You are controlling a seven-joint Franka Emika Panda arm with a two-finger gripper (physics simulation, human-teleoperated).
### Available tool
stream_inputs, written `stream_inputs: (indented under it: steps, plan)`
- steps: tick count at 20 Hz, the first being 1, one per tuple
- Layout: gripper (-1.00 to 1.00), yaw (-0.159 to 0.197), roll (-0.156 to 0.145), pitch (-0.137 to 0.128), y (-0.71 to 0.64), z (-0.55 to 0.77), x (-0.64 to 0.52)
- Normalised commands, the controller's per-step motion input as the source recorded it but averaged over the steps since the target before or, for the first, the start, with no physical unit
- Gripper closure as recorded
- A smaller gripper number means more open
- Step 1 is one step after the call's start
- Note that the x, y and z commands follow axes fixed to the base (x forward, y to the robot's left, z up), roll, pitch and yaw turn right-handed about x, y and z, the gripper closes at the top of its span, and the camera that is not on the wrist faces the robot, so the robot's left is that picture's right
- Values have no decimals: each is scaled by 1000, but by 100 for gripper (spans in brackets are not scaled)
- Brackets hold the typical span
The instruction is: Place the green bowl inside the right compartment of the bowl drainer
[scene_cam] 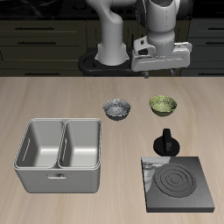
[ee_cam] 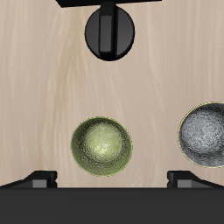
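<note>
We count two small bowls: one green bowl [scene_cam: 163,105], one grey speckled bowl [scene_cam: 116,108] | one bowl drainer [scene_cam: 59,179] with two wells | one black stove plate [scene_cam: 179,185] | one black knobbed object [scene_cam: 165,143] | one gripper [scene_cam: 160,73]

You get no readable text, labels, brands or numbers in either view. The green bowl [scene_cam: 163,105] has only a mottled pattern inside, no lettering. The bowl drainer [scene_cam: 59,155] is plain grey metal. The black stove plate [scene_cam: 178,184] shows concentric rings only, no markings you can read. Nothing printed on the surface [scene_cam: 52,96].
</note>
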Motion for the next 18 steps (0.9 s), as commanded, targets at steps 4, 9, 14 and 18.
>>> stream_inputs:
  steps: [4, 9, 14, 18]
  plan:
    - [-100, -2, -8, 4, 23, -120, -69]
    - [-100, 1, -36, 23, -116, -277, -95]
    - [-100, 11, -14, 29, -38, -270, -23]
    - [-100, 17, 11, 49, 54, -409, 6]
